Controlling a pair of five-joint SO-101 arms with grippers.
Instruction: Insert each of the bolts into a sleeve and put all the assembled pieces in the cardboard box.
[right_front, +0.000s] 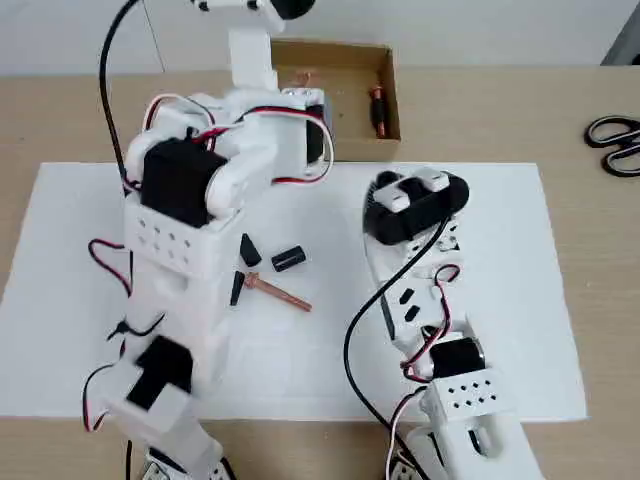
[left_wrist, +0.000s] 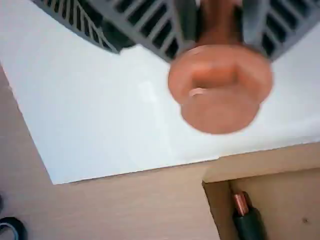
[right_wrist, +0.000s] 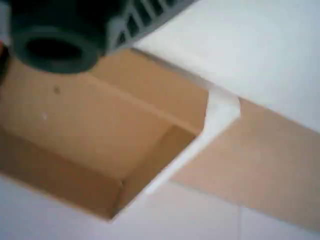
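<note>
- Over the table in the high view, the shallow brown cardboard box (right_front: 350, 95) holds one assembled piece (right_front: 378, 108). It is a copper bolt seated in a black sleeve, lying along the box wall on the side of the black-handled scissors (right_front: 612, 143).
- Short of the box, on the white paper sheet (right_front: 500, 300), lie a loose bolt (right_front: 285, 296) of copper-coloured metal and a loose sleeve (right_front: 288, 258), a short black cylinder. They are near each other but not joined.
- One white reaching arm (right_front: 280, 130) stretches over the box's near wall, and the second arm (right_front: 420, 215) ends above the sheet, short of the box. We cannot tell from here which side each is.
- In the left wrist view, the left gripper (left_wrist: 218, 22) has its dark slatted jaws clamped on the shank of a copper-coloured flanged bolt (left_wrist: 220, 85). The bolt's head faces the camera, above the sheet and short of the box corner where the assembled piece lies.
- In the right wrist view, the right gripper (right_wrist: 75, 25) carries a black tubular sleeve (right_wrist: 55, 50) above the box's bare floor. As far as we can judge, its jaws are closed on the sleeve, and the bore is open.
- We judge the insertion step to be in hand, with bolt and sleeve each gripped but not yet together.
- The next move calls for bringing them together, lining the shank up with the bore and pushing it home before release into the box. A slight tilt could catch the tip on the sleeve's rim.
</note>
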